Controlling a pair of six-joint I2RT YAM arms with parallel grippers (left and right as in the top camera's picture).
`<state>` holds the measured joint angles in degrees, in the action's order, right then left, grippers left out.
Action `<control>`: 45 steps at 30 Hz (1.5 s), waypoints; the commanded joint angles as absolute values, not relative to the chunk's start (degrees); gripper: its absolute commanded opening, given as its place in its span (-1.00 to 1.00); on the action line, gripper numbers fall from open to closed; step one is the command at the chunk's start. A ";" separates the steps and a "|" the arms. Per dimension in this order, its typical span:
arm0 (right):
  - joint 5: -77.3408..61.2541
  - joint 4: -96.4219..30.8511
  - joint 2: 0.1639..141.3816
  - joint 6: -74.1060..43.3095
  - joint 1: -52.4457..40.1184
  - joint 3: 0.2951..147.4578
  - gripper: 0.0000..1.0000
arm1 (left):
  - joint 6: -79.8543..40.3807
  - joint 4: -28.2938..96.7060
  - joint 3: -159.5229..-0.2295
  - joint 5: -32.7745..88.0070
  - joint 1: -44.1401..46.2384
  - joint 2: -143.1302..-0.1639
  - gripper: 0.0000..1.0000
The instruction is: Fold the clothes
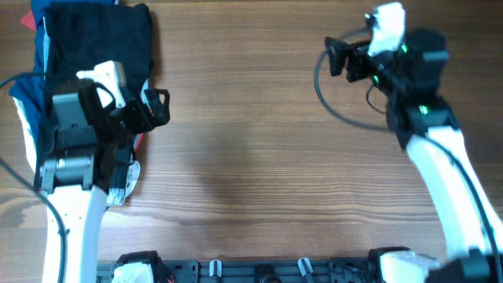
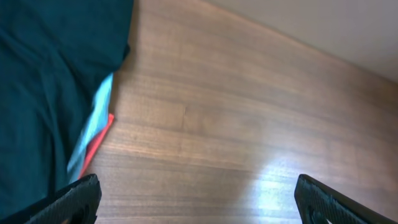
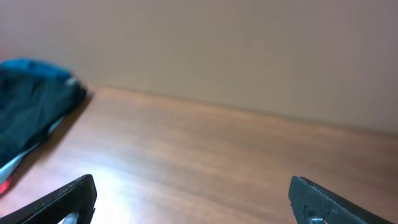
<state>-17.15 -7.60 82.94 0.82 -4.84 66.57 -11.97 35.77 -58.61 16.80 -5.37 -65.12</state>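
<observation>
At ten o'clock on the brown wooden table (image 1: pixel 251 157), the plain black fabric shorts (image 1: pixel 98 35) top a pile of blue, red and white garments (image 1: pixel 22 94). My left gripper (image 1: pixel 157 108) hovers at the pile's right edge with its jaws wide apart. My right gripper (image 1: pixel 334 56), jaws also spread, sits at two o'clock. Open wood lies between us.

Wooden table (image 1: pixel 259 165): 1. Robot arms: 2, left arm (image 1: pixel 75 216), right arm (image 1: pixel 440 161). Grippers: 2, left gripper (image 1: pixel 161 108), right gripper (image 1: pixel 334 56). Black shorts (image 1: pixel 102 35): 1 pair. Garments beneath (image 1: pixel 22 98): blue, red, white; count unclear.
</observation>
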 commanded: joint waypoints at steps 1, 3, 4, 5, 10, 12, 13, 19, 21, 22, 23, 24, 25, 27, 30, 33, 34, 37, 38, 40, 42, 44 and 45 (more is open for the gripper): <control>-24.43 -6.74 87.59 -0.60 -4.82 68.73 0.99 | -12.51 35.88 -59.92 19.99 -5.76 -67.00 1.00; -24.49 -6.68 89.01 -4.51 -4.82 68.73 0.99 | -12.51 35.81 -59.92 20.16 -5.76 -67.13 1.00; -24.47 -6.74 89.49 -6.39 -4.80 68.73 0.99 | -12.51 35.68 -59.92 20.14 -5.76 -67.13 1.00; -24.45 -6.70 89.71 -7.42 -4.80 68.73 1.00 | -12.49 35.59 -59.92 20.12 -5.76 -67.09 1.00; -23.83 -5.58 89.78 -7.42 -4.80 68.73 0.99 | -12.75 37.82 -59.92 14.00 -7.42 -67.02 0.83; -23.83 -6.24 89.78 -7.09 -4.80 68.73 0.99 | -18.72 40.80 -59.92 4.56 -10.24 -67.09 0.79; -23.83 -6.90 89.78 -5.78 -4.82 68.73 0.99 | -21.26 41.98 -59.92 1.39 -12.05 -67.09 0.81; -21.85 -10.00 89.80 -1.98 -4.86 68.73 0.99 | -22.68 41.67 -59.92 -0.73 -27.31 -68.62 1.00; -21.85 -9.96 89.80 -1.45 -4.89 68.73 0.99 | -20.86 39.44 -59.92 -0.08 -31.99 -70.83 0.99; -21.85 -9.89 89.80 -1.50 -4.89 68.73 0.99 | -19.62 38.52 -59.92 0.62 -33.98 -72.20 1.00; -21.85 -9.89 89.80 -1.52 -4.89 68.73 1.00 | -19.03 37.50 -59.92 1.02 -36.60 -74.63 1.00; -21.85 -9.89 89.80 -1.54 -4.86 68.73 1.00 | -18.24 36.82 -59.92 1.48 -38.20 -76.47 0.99; -21.85 -9.91 89.80 -1.52 -4.86 68.73 0.99 | -18.22 36.16 -59.92 1.52 -39.64 -78.39 0.99; -21.85 -9.91 89.80 -1.52 -4.89 68.73 0.99 | -18.15 34.59 -59.92 3.14 -42.35 -82.35 1.00; -21.87 -10.02 89.80 -1.54 -4.89 68.71 1.00 | -15.07 31.44 -59.92 8.54 -44.71 -87.74 1.00; -21.89 -10.28 89.80 -1.67 -4.97 68.66 0.99 | -13.50 29.30 -59.92 9.58 -45.12 -91.31 1.00; -21.89 -10.35 89.82 -1.67 -5.10 68.66 0.99 | -12.23 28.75 -59.92 9.61 -45.12 -92.01 0.99; -21.91 -10.37 89.80 -1.65 -5.32 68.66 1.00 | -9.47 27.79 -59.92 9.58 -45.12 -92.33 0.92; -21.91 -10.37 89.80 -1.72 -5.32 68.66 0.99 | -8.45 27.75 -59.92 9.58 -45.12 -92.33 0.87; -21.89 -10.37 89.80 -1.67 -5.30 68.66 1.00 | -6.42 28.05 -59.92 9.56 -45.12 -92.33 0.68; -21.89 -10.37 89.80 -1.69 -5.30 68.66 1.00 | -6.17 28.88 -59.92 8.21 -45.15 -92.38 0.47; -21.89 -10.39 89.80 -1.69 -5.30 68.66 0.99 | -6.20 29.61 -59.92 6.44 -45.17 -92.38 0.23; -21.89 -10.37 89.80 -1.67 -5.30 68.66 0.99 | -6.20 29.82 -59.92 6.11 -45.17 -92.38 0.12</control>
<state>-22.24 -10.31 89.32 -2.48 -4.86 67.13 -8.84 28.99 -59.18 7.99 -44.97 -92.31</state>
